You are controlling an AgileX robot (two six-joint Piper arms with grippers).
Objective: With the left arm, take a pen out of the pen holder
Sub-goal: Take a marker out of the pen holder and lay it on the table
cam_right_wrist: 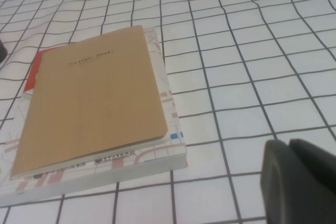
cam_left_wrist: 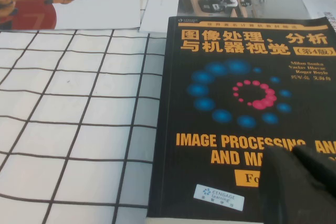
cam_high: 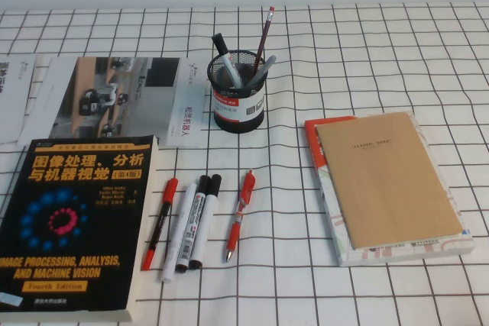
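Standing in pen holder (cam_high: 238, 108): pens (cam_high: 222, 42).
L gripper (cam_left_wrist: 294, 153): noted closed, empty, over textbook (cam_left_wrist: 236, 103), front-left of holder.
R gripper (cam_right_wrist: 287, 145): noted closed, empty, by notebook (cam_right_wrist: 94, 98), holder's right.

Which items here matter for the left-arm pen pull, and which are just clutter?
Job: black mesh pen holder; pens and red pencil standing in it; left gripper, above the black paperback textbook.

Lying about: loose red pens and markers on the checked cloth; tan paper notebook atop a book stack; printed brochures; right gripper, near that notebook.
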